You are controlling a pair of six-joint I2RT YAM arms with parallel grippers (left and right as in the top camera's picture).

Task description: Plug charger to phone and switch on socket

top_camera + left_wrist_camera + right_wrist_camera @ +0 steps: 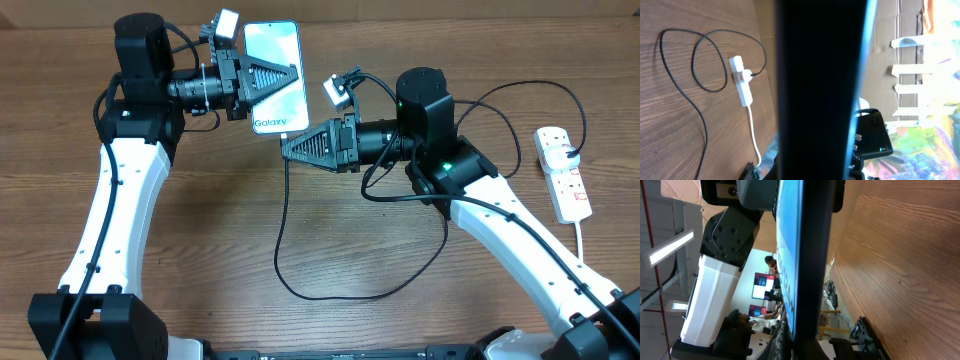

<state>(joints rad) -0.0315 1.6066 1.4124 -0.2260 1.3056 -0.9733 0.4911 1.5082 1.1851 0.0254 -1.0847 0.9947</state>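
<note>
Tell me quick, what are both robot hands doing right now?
Left gripper: shut on the phone.
Right gripper: shut, apparently pinching the charger near its tip.

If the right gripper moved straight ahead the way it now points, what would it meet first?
Probably the slim blue-screened smartphone, whose dark edge stands directly ahead in its wrist view; overhead, the right gripper looks close to it, though depth is unclear.
</note>
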